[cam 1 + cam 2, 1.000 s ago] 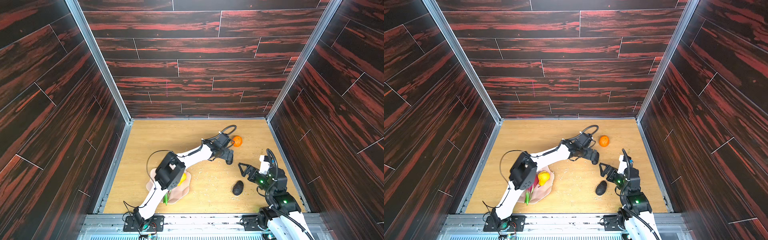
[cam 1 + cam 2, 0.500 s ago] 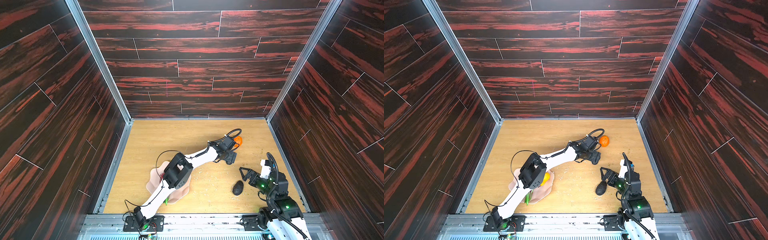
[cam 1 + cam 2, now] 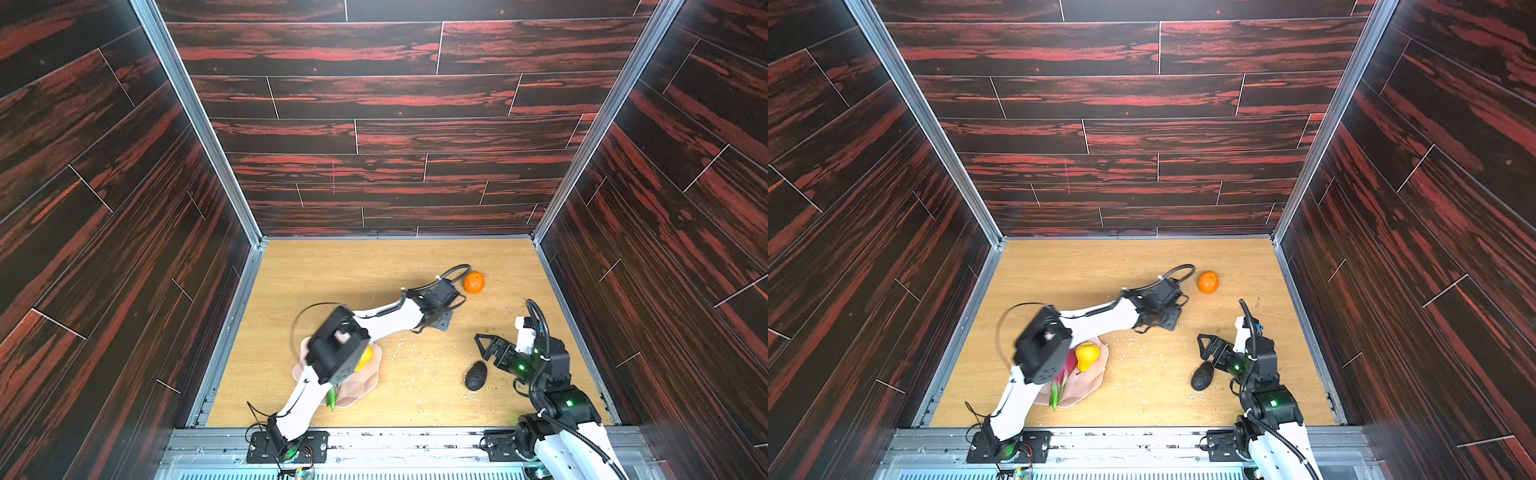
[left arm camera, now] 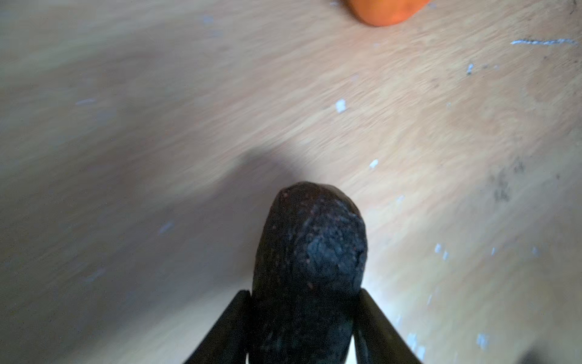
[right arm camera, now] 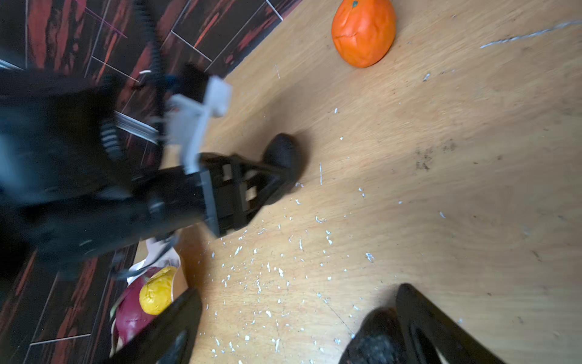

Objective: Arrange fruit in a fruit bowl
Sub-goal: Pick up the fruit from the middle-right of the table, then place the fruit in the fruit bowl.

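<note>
near the front edge of the table [image 3: 1142,266], the bowl [image 3: 1090,384] holds the dragon fruit [image 3: 1065,370] and pear [image 3: 1087,355]. the orange [image 3: 1207,282] sits far back, alone. left gripper [image 4: 303,292] is clamped on one avocado [image 4: 311,245], much of it jutting past the jaws; its rounded skin could slip out in transit. right gripper [image 5: 299,290] gapes wide just beside the other avocado [image 3: 1202,376] and might nudge it rolling.
</note>
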Tool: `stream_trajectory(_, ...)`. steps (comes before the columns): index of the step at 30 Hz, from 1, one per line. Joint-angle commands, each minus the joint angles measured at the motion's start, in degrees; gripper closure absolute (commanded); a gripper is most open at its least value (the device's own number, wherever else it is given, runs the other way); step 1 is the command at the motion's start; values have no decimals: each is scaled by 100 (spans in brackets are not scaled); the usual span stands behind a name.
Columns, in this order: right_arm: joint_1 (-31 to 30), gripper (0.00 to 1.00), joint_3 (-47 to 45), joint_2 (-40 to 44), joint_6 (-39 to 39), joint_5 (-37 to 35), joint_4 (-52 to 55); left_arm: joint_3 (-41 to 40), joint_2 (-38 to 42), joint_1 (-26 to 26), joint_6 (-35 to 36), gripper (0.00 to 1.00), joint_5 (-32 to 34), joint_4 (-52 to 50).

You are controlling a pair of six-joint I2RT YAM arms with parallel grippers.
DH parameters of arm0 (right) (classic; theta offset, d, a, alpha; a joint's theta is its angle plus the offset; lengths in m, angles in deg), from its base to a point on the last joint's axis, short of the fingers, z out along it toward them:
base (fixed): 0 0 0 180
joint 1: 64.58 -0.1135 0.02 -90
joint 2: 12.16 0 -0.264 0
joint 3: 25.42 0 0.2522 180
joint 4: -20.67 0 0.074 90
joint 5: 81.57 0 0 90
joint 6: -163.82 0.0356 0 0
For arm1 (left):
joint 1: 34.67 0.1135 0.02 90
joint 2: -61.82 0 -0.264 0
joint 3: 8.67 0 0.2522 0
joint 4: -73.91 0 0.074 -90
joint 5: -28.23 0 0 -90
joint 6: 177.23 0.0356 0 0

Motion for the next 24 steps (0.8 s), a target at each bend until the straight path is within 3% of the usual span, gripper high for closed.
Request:
stream_trajectory(1,-55,1,81,-528,-282,681,-891,-984,1751,269,-133,47,865,143)
stream_trajectory(4,-392,1,291,-1090,-429,1113,-1571,-1984,2962,362,-446,47,1726,-500)
stream_trajectory(9,-1627,1,841,-2335,-686,993,-2536,-3283,4959,412,-1417,46,2712,-2077)
stream_trajectory(14,-2191,1,1037,-3492,-261,1225,-3754,-3992,6624,420,-2953,47,3447,-3752)
stream_trajectory(17,-2360,1,1154,-3836,-229,1244,-3952,-4328,7026,434,-3393,47,3446,-4191)
stream_trajectory(21,-2462,1,1275,-3990,-272,1224,-3852,-4518,7020,447,-4480,46,3478,-5199)
stream_trajectory(24,-2461,1,1292,-3964,-309,1198,-3757,-4908,7138,454,-4306,45,3234,-4475)
